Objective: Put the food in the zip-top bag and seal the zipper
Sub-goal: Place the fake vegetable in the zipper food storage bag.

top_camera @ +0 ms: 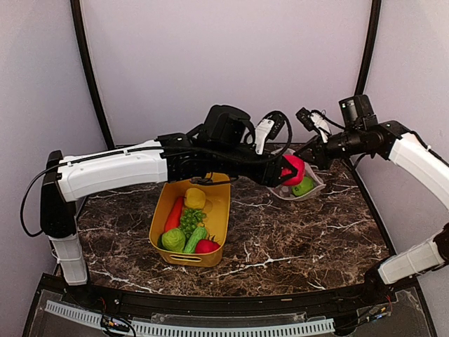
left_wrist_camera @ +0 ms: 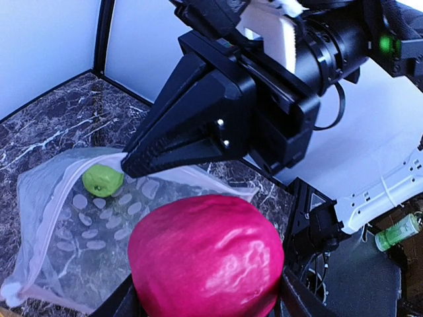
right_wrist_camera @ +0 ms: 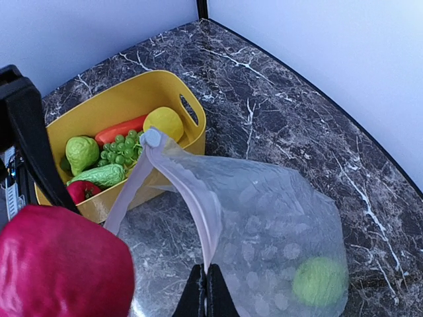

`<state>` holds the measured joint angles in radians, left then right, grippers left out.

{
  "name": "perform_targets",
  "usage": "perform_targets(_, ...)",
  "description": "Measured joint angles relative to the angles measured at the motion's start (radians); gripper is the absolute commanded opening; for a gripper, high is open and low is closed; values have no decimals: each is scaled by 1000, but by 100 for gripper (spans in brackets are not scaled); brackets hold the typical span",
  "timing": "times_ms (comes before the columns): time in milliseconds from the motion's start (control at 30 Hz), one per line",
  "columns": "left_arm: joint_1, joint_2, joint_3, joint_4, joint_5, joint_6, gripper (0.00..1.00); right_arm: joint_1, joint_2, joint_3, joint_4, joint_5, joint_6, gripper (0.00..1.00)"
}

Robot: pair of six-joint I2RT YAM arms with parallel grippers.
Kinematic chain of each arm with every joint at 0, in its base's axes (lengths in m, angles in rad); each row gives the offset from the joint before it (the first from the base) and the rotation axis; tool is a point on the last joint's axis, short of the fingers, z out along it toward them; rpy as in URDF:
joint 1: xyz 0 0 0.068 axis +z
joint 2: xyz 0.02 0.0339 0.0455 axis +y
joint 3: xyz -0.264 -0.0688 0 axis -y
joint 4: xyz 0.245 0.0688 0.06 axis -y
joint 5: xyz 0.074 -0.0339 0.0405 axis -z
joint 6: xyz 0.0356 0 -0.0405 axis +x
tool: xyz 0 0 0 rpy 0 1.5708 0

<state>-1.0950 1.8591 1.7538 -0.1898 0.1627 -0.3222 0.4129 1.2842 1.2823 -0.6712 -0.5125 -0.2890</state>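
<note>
1. The zip-top bag [top_camera: 316,181] sits at the far right of the marble table [top_camera: 280,239] in the top external view, and we see a green round fruit [top_camera: 303,186] inside it. The left gripper [top_camera: 289,171] reaches across with its jaws spread around a red round fruit [top_camera: 295,168], held at the bag's left edge. The right gripper [top_camera: 309,156] meets the bag from above. A yellow tub [top_camera: 184,260] stands well apart to the left. It holds a lemon [top_camera: 195,198], a carrot [top_camera: 174,214], grapes [top_camera: 189,219], a cucumber [top_camera: 196,239], a green cabbage [top_camera: 173,240] and a second red fruit [top_camera: 206,246].
2. In the left wrist view we find the red round fruit [left_wrist_camera: 205,257] filling the foreground. It is clasped between the left gripper's two fingers [left_wrist_camera: 301,297] and is outside the bag. Beyond it the bag [left_wrist_camera: 73,244] lies on the marble. The black tip of the right gripper [left_wrist_camera: 132,164] pinches the raised mouth edge, and the green round fruit [left_wrist_camera: 102,179] rests inside, just beside that tip.
3. In the right wrist view we see the right gripper [right_wrist_camera: 207,290] pressed together on the pinkish zipper [right_wrist_camera: 198,195], lifting the mouth so that it gapes toward the tub [right_wrist_camera: 132,89]. The green round fruit [right_wrist_camera: 318,281] lies low in the bag [right_wrist_camera: 277,218]. The red round fruit [right_wrist_camera: 63,264] hangs at the lower left, beside the bag.
</note>
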Motion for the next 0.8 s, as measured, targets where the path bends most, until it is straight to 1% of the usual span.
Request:
perform_targets(133,0,74,102,-15,-68,-30,36,0,8,48,-17,-15,23,0)
perform_targets(267,0,107,139,-54,-156,-61,37,0,8,70,-22,-23,39,0)
perform_targets(400,0,139,167,-108,-248,-87,45,0,8,73,-35,-31,44,0)
perform_targets(600,0,211,262,-195,-373,-101,58,0,10,82,-40,-50,66,0)
perform_targets(700,0,232,292,-225,-428,-100,71,0,19,98,-42,-63,78,0)
perform_targets(800,0,243,307,-232,-467,-94,80,0,35,119,-44,-76,93,0)
